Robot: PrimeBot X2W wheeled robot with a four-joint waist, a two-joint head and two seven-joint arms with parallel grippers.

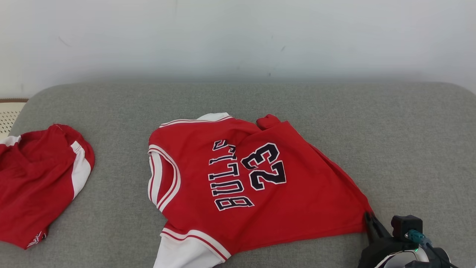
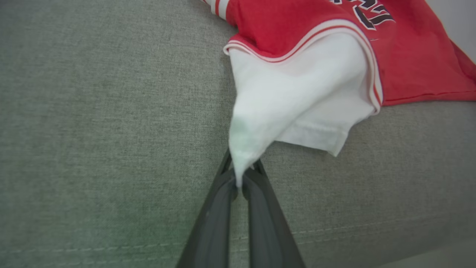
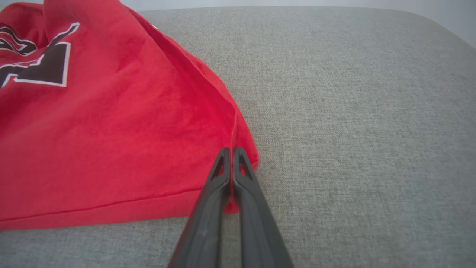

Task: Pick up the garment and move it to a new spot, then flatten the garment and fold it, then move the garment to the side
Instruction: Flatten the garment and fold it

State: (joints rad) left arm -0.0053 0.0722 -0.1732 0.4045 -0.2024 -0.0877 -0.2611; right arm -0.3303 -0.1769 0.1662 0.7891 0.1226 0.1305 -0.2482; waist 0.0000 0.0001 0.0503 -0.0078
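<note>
Leftmost, a crumpled red-and-white cloth piece (image 1: 37, 178) lies on the grey woven cushion (image 1: 390, 141), well apart from the red short-sleeved jersey printed BULLS 23 (image 1: 238, 175), spread at the middle. The left gripper (image 2: 241, 176) pinches the jersey's white sleeve (image 2: 297, 96) at its tip; the right gripper (image 3: 231, 154) is clamped on its red hem corner.

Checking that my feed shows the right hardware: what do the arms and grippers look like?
The left gripper and right gripper each have two long, slim, dark grey jaws tapering to narrow tips; the right pair's tips show triangular cut-outs. In the head view the right wrist carries a black housing, a small black box, a teal connector with a dark cable, and a white shell.
</note>
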